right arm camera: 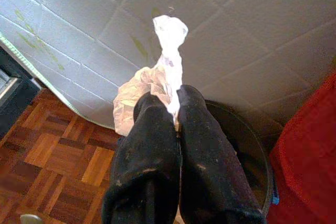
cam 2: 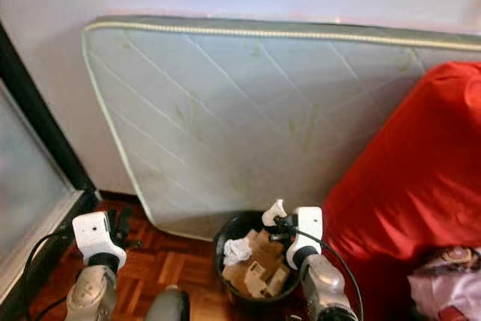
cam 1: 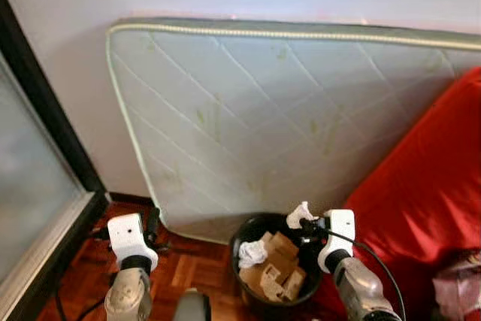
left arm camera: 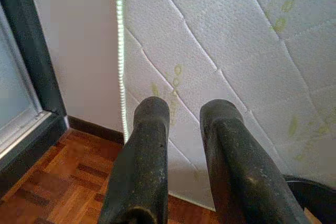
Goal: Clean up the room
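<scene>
Right gripper (right arm camera: 176, 111) clamped tight on the crumpled paper (right arm camera: 157, 77), holding it over the rim of the black bin (cam 1: 248, 234) — light, soft stuff, pinched mid-wad, likely to drop cleanly; left gripper (left arm camera: 184, 124) slightly parted, empty

mattress (cam 1: 263, 118): we read no text, only faint green leaf marks on quilting
bin (cam 1: 244, 238): no label we can read
cardboard pieces (cam 1: 279, 267): no print legible to us
crumpled paper (right arm camera: 157, 80): blank as far as we see
red cover (cam 1: 428, 201): no writing
</scene>
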You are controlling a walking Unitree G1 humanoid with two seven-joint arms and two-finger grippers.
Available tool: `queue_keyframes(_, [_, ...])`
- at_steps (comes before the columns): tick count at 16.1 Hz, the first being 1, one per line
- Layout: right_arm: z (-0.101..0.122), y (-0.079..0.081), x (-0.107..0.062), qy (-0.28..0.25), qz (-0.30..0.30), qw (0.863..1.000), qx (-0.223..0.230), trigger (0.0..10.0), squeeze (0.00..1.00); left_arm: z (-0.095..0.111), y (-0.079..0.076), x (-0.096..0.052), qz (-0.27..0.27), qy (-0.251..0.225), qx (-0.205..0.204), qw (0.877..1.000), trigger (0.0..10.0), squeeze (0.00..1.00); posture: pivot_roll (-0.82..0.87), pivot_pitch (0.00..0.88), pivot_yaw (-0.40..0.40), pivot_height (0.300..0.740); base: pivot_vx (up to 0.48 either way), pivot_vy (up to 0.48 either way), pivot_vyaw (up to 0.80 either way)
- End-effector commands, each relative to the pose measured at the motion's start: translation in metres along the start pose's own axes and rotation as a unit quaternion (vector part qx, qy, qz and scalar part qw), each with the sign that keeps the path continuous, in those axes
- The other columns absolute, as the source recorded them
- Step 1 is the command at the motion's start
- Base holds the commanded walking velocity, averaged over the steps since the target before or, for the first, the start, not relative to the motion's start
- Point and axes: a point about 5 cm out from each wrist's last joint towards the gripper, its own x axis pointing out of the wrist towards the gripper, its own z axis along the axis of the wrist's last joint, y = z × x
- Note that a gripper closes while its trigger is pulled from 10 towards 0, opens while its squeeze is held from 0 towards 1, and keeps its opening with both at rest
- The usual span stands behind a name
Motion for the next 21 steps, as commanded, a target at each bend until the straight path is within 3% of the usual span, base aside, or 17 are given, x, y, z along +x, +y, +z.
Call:
queue_keyframes(1, [0.002, 0.002, 0.002, 0.005, 0.009, 1.0, -0.009, 10.0, 0.0, 0.002, 0.001, 0.003, 0.006, 0.0, -0.006, 1.0, 10.0, 0.0, 0.09, 0.0, -0.025, 0.637, 0.0, 0.0, 0.0])
queue_keyframes(6, [-0.004, 0.007, 0.001, 0.027, 0.038, 0.998, -0.039, 10.0, 0.0, 0.003, 0.0, 0.004, 0.001, 0.003, -0.009, 1.0, 10.0, 0.0, 0.09, 0.0, -0.025, 0.637, 0.0, 0.0, 0.16])
queue_keyframes(11, [-0.009, 0.005, -0.001, 0.039, 0.027, 0.998, -0.032, 10.0, 0.0, 0.003, -0.001, 0.003, -0.004, 0.004, -0.01, 1.0, 10.0, 0.0, 0.09, 0.0, -0.023, 0.637, 0.0, 0.0, 0.16])
queue_keyframes(21, [-0.015, 0.005, 0.0, 0.073, 0.016, 0.996, -0.044, 10.0, 0.0, 0.002, -0.003, 0.002, -0.011, 0.005, -0.011, 1.0, 10.0, 0.0, 0.09, 0.0, -0.021, 0.637, 0.301, 0.0, 0.0])
